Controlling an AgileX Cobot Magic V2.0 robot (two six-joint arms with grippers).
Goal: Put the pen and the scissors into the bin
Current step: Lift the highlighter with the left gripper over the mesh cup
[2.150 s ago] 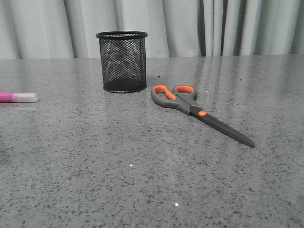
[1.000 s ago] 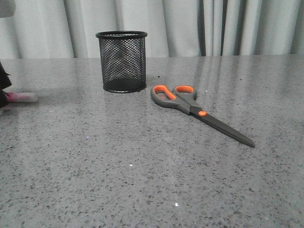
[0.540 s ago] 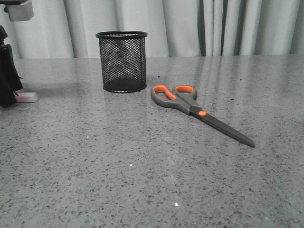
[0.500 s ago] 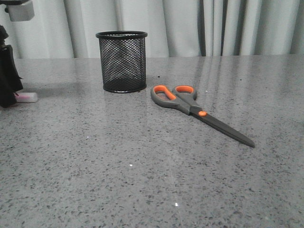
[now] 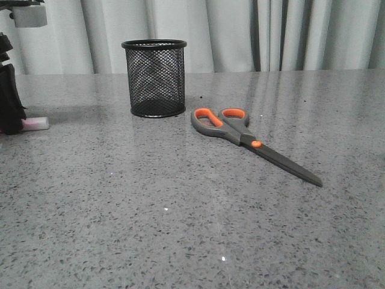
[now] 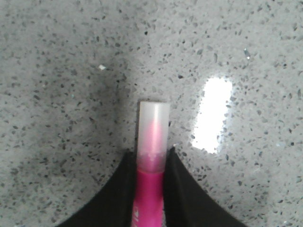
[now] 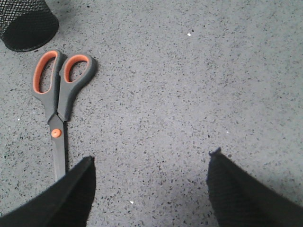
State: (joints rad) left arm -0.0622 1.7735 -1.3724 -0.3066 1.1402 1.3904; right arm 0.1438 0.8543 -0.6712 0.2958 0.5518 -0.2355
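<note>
The black wire-mesh bin point(image 5: 154, 77) stands upright at the back left of the grey table; its base also shows in the right wrist view point(image 7: 26, 23). The scissors point(image 5: 243, 137) lie flat to its right, orange-looped handles toward the bin, and show in the right wrist view point(image 7: 57, 104). My left gripper point(image 5: 11, 117) is at the table's far left edge, down on the table, shut on the pink pen point(image 6: 151, 165); only the whitish cap point(image 5: 36, 123) pokes out. My right gripper point(image 7: 151, 163) is open and empty above bare table, beside the scissors' blade.
Pale curtains point(image 5: 271, 33) hang behind the table's far edge. The grey speckled tabletop point(image 5: 180, 229) stretches bare in front of the bin and scissors.
My left arm came in from the left and lowered over the pen, covering its pink body; its fingers now clamp the pen. Bin and scissors have not moved.
</note>
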